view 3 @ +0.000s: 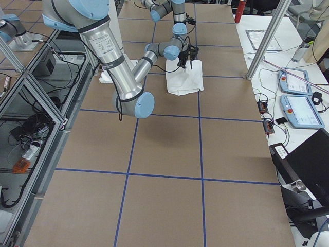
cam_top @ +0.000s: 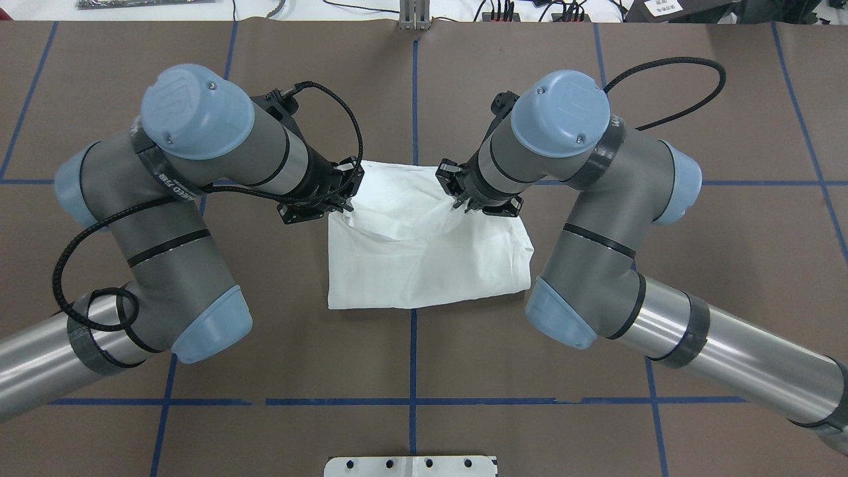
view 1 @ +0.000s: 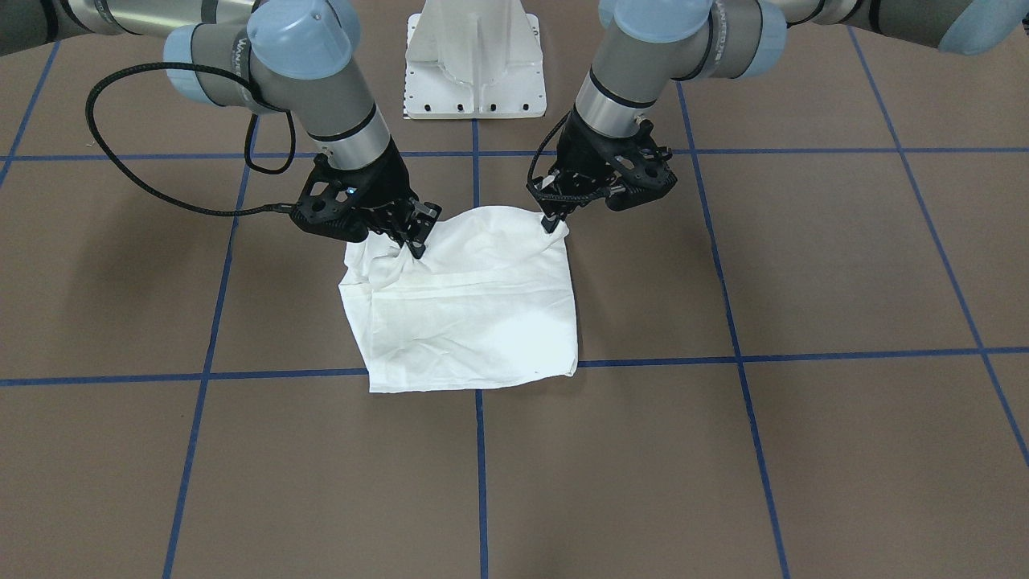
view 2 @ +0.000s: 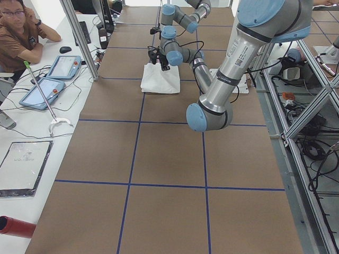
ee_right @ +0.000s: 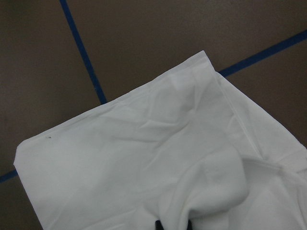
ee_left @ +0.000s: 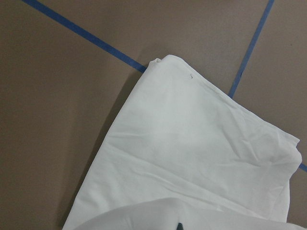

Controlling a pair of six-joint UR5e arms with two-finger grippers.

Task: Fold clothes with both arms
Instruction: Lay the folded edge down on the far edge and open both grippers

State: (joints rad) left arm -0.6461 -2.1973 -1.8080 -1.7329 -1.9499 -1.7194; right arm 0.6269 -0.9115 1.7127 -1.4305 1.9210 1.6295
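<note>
Likely mid-fold — left gripper at 10 o'clock, right gripper at 2, both pinching the shirt. Next: lay it evenly.

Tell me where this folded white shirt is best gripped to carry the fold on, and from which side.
By the two end corners of its raised edge, one per arm, coming down from above. The shirt is limp and partly lifted, so a single pinch would likely let it sag. The left gripper and right gripper pinch there now.
</note>
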